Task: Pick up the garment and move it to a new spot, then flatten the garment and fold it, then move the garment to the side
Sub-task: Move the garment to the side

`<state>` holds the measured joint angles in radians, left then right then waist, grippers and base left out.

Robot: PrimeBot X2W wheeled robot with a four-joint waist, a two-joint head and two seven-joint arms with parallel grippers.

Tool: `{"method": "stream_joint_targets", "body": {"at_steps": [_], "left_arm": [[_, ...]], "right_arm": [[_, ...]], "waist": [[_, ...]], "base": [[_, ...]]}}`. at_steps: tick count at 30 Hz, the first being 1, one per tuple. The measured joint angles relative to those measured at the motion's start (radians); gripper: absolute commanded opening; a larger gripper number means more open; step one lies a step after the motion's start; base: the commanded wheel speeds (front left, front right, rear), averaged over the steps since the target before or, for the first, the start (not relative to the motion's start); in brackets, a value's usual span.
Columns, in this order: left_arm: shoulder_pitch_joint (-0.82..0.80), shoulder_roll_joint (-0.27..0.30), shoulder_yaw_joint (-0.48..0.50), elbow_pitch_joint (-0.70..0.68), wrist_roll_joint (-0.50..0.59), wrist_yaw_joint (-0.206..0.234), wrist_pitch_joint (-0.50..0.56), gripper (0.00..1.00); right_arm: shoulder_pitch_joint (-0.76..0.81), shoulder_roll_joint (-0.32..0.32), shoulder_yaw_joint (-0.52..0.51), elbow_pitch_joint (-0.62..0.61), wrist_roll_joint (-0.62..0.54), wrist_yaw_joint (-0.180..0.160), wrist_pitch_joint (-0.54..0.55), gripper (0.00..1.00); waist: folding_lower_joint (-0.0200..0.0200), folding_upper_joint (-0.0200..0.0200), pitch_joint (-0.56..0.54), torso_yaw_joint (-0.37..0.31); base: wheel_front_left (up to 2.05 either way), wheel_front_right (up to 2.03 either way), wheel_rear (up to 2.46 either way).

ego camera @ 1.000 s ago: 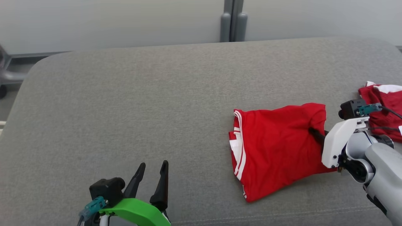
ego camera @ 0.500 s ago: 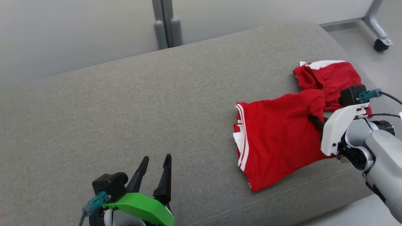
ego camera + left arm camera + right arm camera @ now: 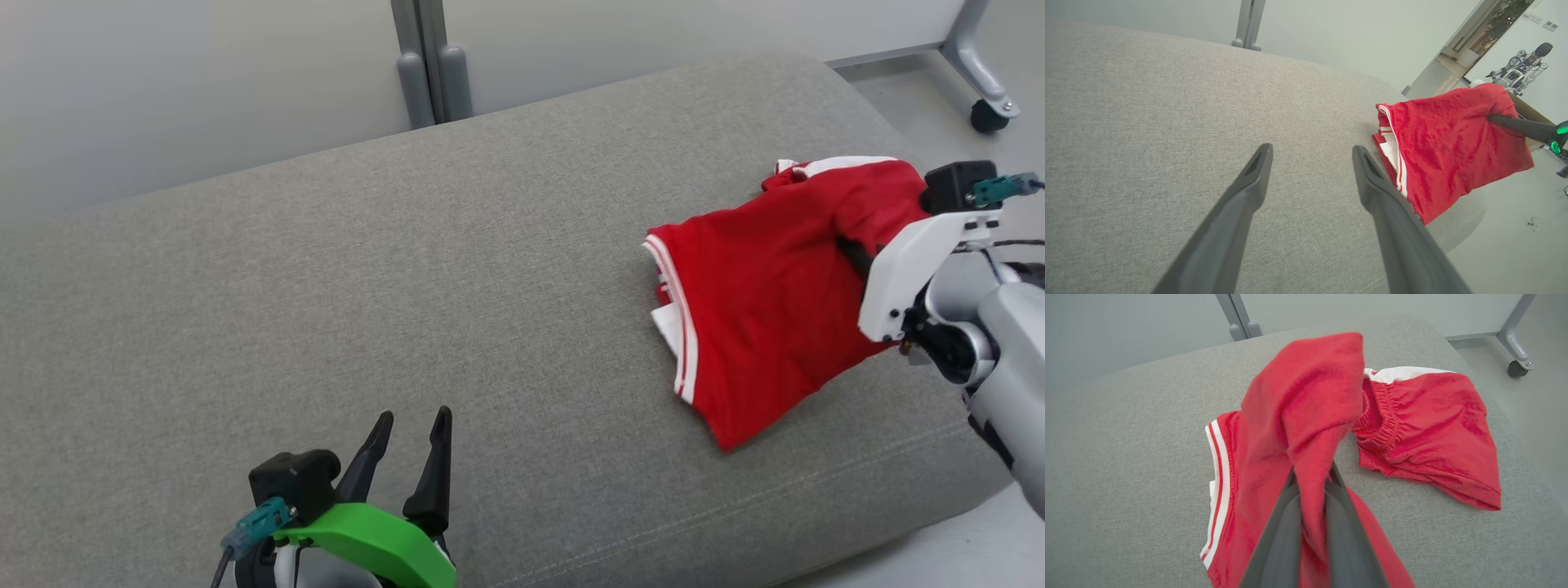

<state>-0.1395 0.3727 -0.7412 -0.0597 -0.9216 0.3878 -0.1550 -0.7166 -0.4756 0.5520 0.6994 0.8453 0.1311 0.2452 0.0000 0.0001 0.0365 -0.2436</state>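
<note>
Red garment [image 3: 759, 327] pinched in the right claw [image 3: 851, 249]
Soft, light, floppy (it sags), it hangs half lifted at the right end of the couch [image 3: 326, 286]; grab an edge. Left claw [image 3: 408, 425] is wide apart.

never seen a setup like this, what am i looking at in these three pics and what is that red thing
A two-armed robot works over a grey cushioned surface. One picture is from a camera on its head, looking down; the other two are from its wrists, looking along each gripper's two dark fingers. The left gripper is open and holds nothing. The right gripper is shut on a folded red garment with white stripes, lifting one edge. A second red garment with an elastic waistband lies beside it on the cushion.
</note>
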Motion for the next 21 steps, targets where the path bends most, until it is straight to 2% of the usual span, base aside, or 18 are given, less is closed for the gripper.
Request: {"method": "stream_joint_targets", "body": {"at_steps": [10, 15, 21], "left_arm": [[0.001, 0.022, -0.003, -0.028, 0.007, 0.017, 0.017, 1.0], [-0.007, 0.05, -0.003, -0.049, 0.02, 0.027, 0.036, 1.0], [-0.058, 0.077, -0.003, -0.089, 0.047, 0.04, 0.067, 1.0]], "right_arm": [[-0.115, -0.137, -0.019, 0.033, -0.039, 0.0, 0.075, 0.0], [-0.151, -0.172, -0.018, 0.027, -0.032, 0.0, 0.097, 0.0], [-0.192, -0.218, -0.038, 0.075, -0.041, 0.0, 0.083, 0.0]], "waist": [[0.0, 0.0, -0.001, 0.067], [0.0, 0.0, 0.035, 0.079], [0.0, 0.0, 0.095, 0.095]], "base": [[0.0, 0.0, 0.0], [0.0, 0.0, 0.0], [0.0, 0.0, 0.0]]}}
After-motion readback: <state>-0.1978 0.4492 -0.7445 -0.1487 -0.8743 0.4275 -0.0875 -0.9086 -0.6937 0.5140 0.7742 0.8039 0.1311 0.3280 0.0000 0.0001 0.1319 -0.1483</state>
